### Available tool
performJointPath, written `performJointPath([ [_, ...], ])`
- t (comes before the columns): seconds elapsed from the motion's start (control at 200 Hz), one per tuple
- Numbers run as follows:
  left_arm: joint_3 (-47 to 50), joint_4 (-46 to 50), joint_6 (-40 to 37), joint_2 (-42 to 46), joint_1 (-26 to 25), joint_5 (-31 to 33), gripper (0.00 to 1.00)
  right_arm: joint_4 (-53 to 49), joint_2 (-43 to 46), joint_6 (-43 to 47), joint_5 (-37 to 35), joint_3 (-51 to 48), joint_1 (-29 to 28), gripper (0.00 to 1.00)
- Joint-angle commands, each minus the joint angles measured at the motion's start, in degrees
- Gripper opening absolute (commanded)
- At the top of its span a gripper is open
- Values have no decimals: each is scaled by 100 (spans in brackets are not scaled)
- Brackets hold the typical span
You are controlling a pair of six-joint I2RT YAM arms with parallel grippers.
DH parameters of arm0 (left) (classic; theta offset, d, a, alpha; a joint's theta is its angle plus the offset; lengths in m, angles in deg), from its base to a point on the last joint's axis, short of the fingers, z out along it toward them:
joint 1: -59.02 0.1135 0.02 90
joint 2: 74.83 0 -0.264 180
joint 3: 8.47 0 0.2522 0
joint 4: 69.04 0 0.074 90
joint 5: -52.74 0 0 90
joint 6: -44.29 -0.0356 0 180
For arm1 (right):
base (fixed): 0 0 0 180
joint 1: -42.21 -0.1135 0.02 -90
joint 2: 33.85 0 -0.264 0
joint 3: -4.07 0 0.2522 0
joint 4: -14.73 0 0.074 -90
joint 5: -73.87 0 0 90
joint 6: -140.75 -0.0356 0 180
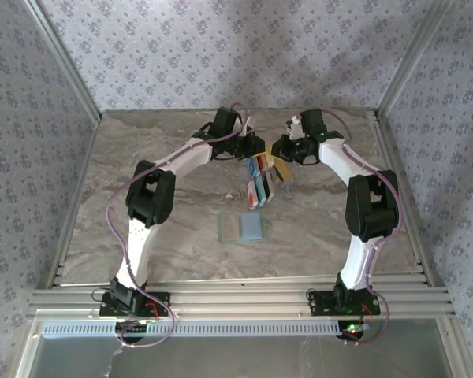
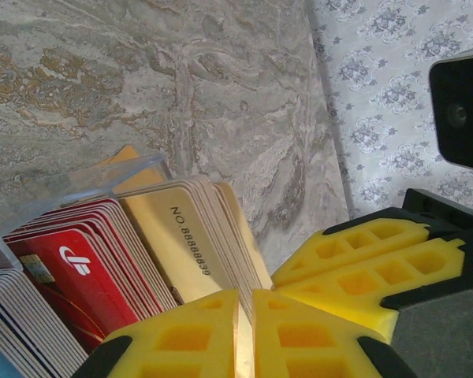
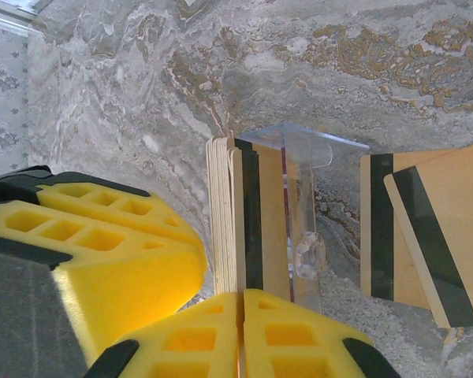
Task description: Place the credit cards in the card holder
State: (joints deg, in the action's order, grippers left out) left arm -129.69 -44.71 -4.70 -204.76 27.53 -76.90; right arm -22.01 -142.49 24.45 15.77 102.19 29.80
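Tan cards (image 3: 223,213) stand on edge in the clear rack (image 3: 303,205), so I grip from above. The right pincer (image 3: 240,319) is closed thin on their edge. The left pincer (image 2: 244,319) is slightly open at the same stack, likely to steady it. The card holder (image 1: 230,228) lies flat on the counter (image 1: 167,242), nearer the bases.

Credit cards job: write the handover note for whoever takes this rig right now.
Left pincer: slightly open at the tan plastic cards in the clear plastic rack. Right pincer: shut on the same stack's edge. Pale sage-green flat card holder: on the marble table, a blue card on or in it. Done: that one at most. Left to do: tan and red cards.
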Motion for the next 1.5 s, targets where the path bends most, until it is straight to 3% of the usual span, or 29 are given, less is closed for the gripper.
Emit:
performJointPath([
  [0.0, -78, 68, -111, -164, 47, -123, 13, -17, 224, 22, 71, -7, -26, 11],
  [0.13, -92, 90, -111, -199, 47, -115, 13, -60, 272, 60, -14, 2, -34, 4],
  [0.35, -144, 129, -120, -252, 49, -106, 12, -177, 384, 124, -317, 11, -61, 1],
  [0.949, -20, 208, -266, 187, 147, -141, 13, -30, 1001, 13, -1072, -318, -91, 0],
  [1.339, 1036, 127, -576, 1413, 238, 119, 27, 162, 1956, -98, -1804, -818, -257, 0],
  [1.494, 2035, -285, -483, 2072, 231, 377, 38, 86, 2438, -129, -2125, -1007, -547, 0],
])
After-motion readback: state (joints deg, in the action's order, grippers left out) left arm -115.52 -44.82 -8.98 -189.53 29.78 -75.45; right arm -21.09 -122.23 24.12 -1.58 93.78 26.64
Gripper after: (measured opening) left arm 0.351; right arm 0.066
